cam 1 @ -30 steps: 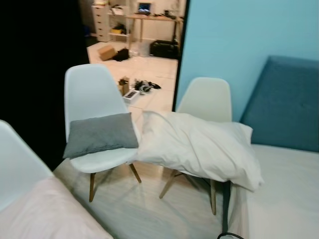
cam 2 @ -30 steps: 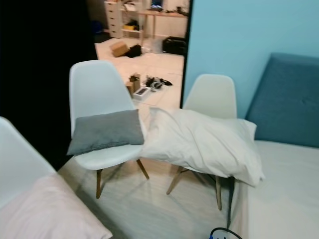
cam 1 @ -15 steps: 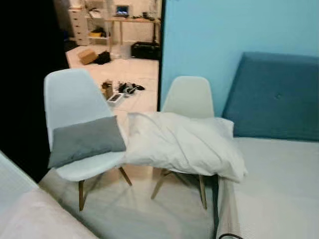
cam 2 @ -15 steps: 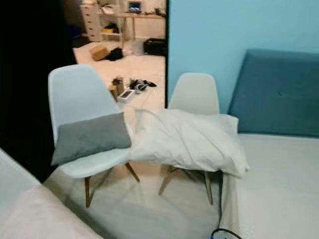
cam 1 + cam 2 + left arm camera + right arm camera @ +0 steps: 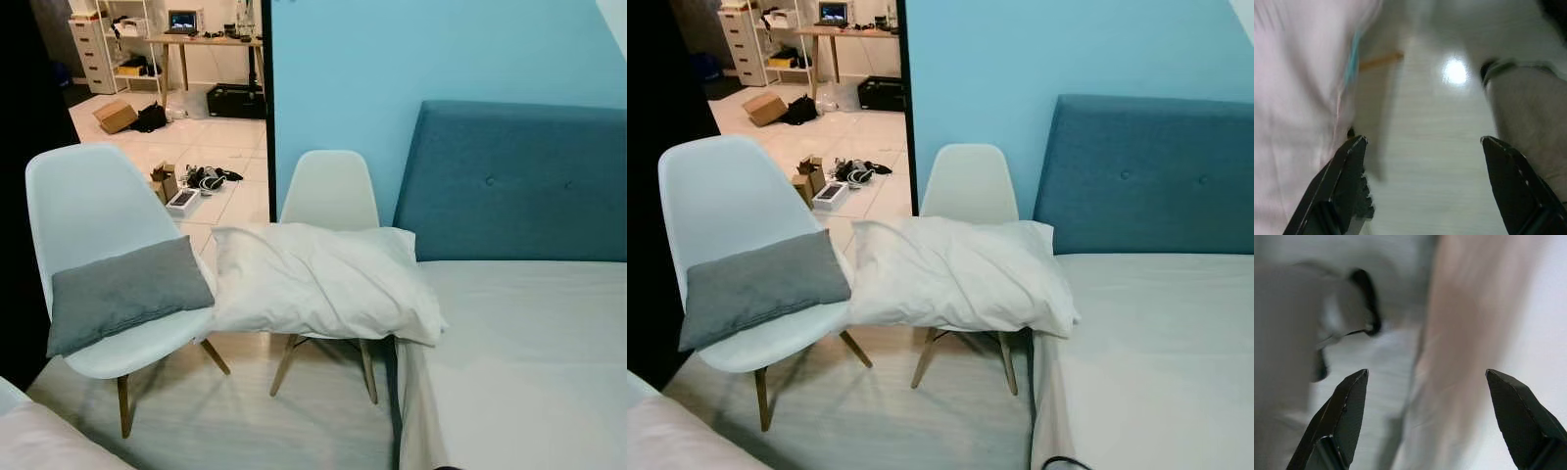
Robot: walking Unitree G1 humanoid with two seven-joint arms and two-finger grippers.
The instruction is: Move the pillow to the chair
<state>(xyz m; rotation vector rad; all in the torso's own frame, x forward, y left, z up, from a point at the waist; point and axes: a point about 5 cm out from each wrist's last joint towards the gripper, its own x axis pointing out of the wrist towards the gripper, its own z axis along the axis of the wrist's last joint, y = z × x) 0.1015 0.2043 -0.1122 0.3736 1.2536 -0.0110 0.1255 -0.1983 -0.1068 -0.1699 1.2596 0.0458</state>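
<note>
In the centre of the head view, a large white pillow lies across the seat of a cream shell chair with wooden legs, one end overhanging toward the bed at the right of the frame and the other reaching the neighbouring chair. That second chair, a pale blue shell chair at the left of the frame, carries a small grey cushion leaning on its seat and backrest, just beside the white pillow's left end. Behind the bed stands a teal padded headboard against a light blue wall. In the upper left, a doorway opens onto a tiled room with a desk, a cardboard box and scattered items on the floor. In the left wrist view, the left gripper points down at pale wood-look flooring, its two black fingers spread wide with nothing between them. In the right wrist view, the right gripper likewise hangs with fingers wide apart and empty, over blurred pale surfaces.
</note>
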